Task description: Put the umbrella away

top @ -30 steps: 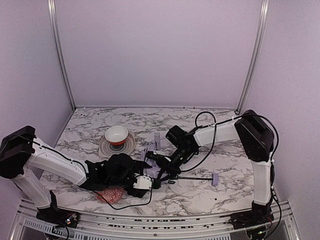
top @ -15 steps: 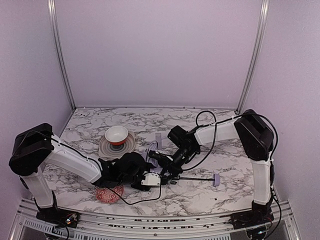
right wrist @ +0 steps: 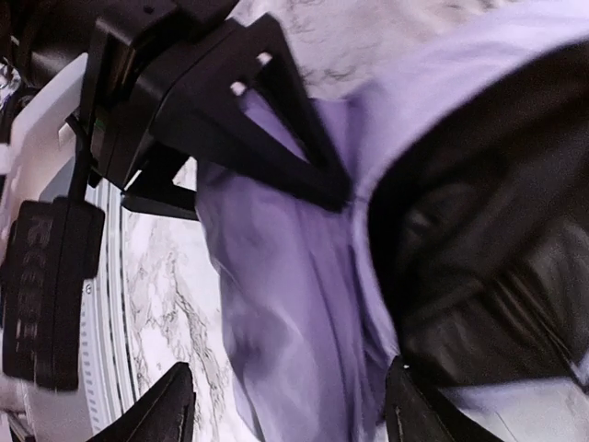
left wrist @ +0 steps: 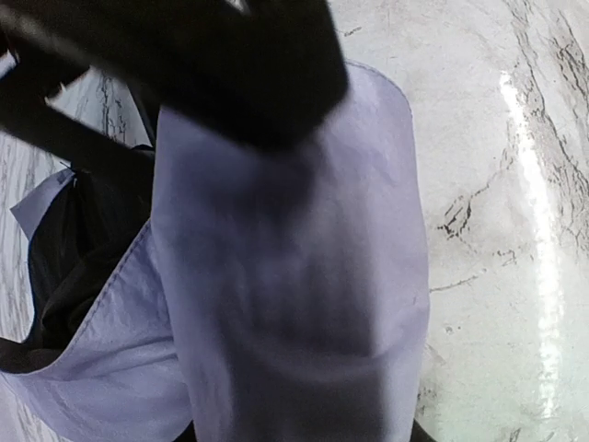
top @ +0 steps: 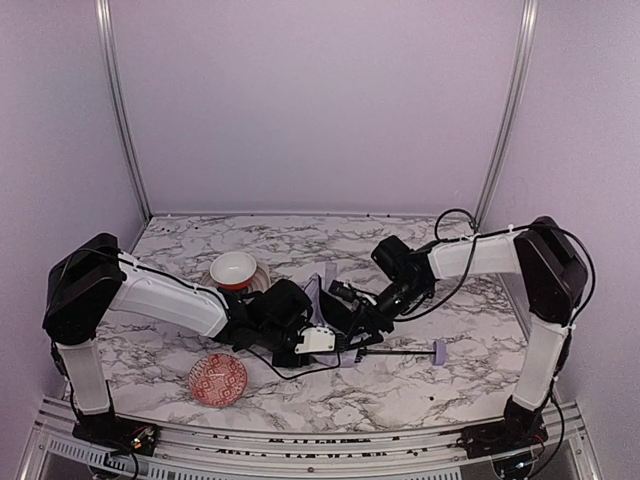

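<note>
The umbrella lies across the middle of the marble table, with its lavender fabric (top: 315,290) bunched between the two grippers. Its black shaft (top: 395,351) runs right to the small lavender handle (top: 438,352). My left gripper (top: 322,322) reaches in from the left. In the left wrist view its jaws (left wrist: 299,433) stand against both sides of the fabric roll (left wrist: 294,276). My right gripper (top: 350,305) comes from the right and is open. In the right wrist view its fingertips (right wrist: 175,405) stand wide around the fabric (right wrist: 285,276), with a gap on the left side.
A red patterned bowl (top: 218,380) sits near the front left. At the back left, a white bowl (top: 233,268) stands on a plate, close behind the left forearm. The right arm's cable (top: 455,290) loops over the table. Lavender walls enclose the space.
My left arm has swung right, uncovering the red bowl, and its jaws have closed in on the fabric. The right gripper has opened and shifted right, and the umbrella moved slightly right.
</note>
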`<state>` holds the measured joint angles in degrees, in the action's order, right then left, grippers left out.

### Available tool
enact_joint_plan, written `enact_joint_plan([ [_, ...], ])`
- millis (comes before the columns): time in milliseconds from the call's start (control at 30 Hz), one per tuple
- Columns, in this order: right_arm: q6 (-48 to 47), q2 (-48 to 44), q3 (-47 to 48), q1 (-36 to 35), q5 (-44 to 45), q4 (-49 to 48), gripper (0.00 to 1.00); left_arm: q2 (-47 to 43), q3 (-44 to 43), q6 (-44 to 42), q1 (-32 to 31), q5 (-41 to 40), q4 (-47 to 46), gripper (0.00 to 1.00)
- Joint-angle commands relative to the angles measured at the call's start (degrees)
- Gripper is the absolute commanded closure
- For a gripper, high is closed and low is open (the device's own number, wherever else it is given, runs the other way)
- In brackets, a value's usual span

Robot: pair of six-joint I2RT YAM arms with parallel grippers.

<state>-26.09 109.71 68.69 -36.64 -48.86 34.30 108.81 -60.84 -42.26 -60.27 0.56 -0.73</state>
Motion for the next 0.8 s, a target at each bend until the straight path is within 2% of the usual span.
enact_joint_plan([
  [0, 4.4, -7.9, -2.9, 4.1, 6.9, -3.4, 0.31, 1.4, 0.1, 5.3, 1.7, 7.7, 13.4, 0.60],
  [167, 5.7, -19.4, -10.1, 3.5, 17.0, -13.8, 0.32, 3.7, -3.5, 8.6, 3.0, 15.1, 18.8, 0.62],
  [333, -7.9, -33.9, -24.7, -6.7, 32.2, -29.9, 0.33, 7.1, -8.8, 12.6, 6.2, 27.4, 26.5, 0.67],
  [467, -14.6, -43.3, -35.6, -10.4, 29.2, -43.7, 0.33, 11.7, -13.0, 15.5, 8.2, 33.2, 31.7, 0.70],
  [533, -18.8, -45.0, -39.6, -13.0, 29.2, -48.3, 0.33, 13.8, -15.0, 15.9, 8.9, 34.7, 33.9, 0.72],
  [600, -22.2, -44.1, -41.4, -16.2, 33.3, -50.0, 0.33, 15.1, -16.3, 16.3, 9.3, 35.3, 35.1, 0.72],
  [667, -23.9, -41.4, -40.9, -17.9, 37.1, -50.1, 0.32, 16.0, -17.3, 16.2, 9.5, 35.9, 36.0, 0.72],
  [767, -25.7, -35.9, -38.7, -19.7, 41.4, -50.1, 0.26, 17.0, -18.2, 16.0, 9.8, 36.8, 37.1, 0.72],
])
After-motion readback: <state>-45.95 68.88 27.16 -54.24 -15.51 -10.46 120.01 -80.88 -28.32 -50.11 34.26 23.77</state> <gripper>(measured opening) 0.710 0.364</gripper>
